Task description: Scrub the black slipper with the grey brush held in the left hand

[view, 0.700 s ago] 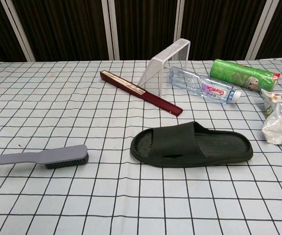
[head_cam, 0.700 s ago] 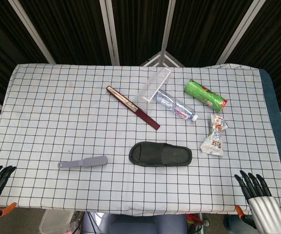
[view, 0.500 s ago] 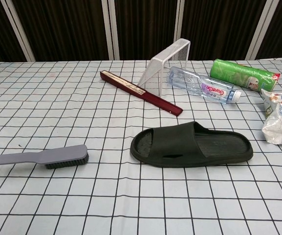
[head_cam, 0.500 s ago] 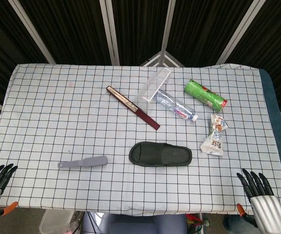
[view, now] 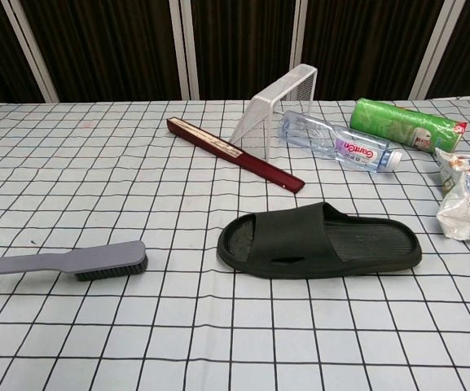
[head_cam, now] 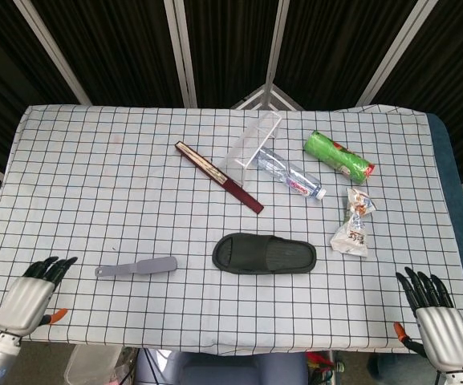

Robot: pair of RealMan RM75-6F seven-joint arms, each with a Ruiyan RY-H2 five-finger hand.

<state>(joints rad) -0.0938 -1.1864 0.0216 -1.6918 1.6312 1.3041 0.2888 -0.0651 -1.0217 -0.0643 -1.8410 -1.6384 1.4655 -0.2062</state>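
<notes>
L. hand [head_cam: 29, 297], seen in head view only at approx. 8 o'clock of the worktop [head_cam: 95, 184], is shown with fingers [head_cam: 50, 269] extended, slightly spread and nothing held; they are pointed toward approx. 1 o'clock. R. hand [head_cam: 436, 321], at approx. 4 o'clock near the front edge, is likewise shown empty, fingers straight and apart, pointed toward 12. Neither hand is caught by the chest view.

The grey brush [head_cam: 136, 267] is seen lying flat on the checked cloth just to the 3 o'clock side of the l. fingers, close but not touched. Its long axis is laid roughly 9-to-3, handle end with hanging hole toward the l. hand, bristle head [view: 112, 267] turned down and toward the slipper. The l. hand is judged much the nearer of the two; the handle is presented almost end-on to it, so a short reach toward 3 o'clock is prob. what the pick-up calls for.

The black slipper [head_cam: 264, 254] is seen sole-down at worktop centre-front, long axis also approx. 9-to-3, on the 3 o'clock side of the brush head, with a gap of cloth between them. Scrubbing is judged not yet begun, the brush not yet being grasped.

Further back, a dark red folded fan [head_cam: 219, 177], clear wire-look rack [head_cam: 253, 144], water bottle [head_cam: 292, 176], green canister [head_cam: 339, 156] and snack packet [head_cam: 354, 228] are left well apart from the work.
</notes>
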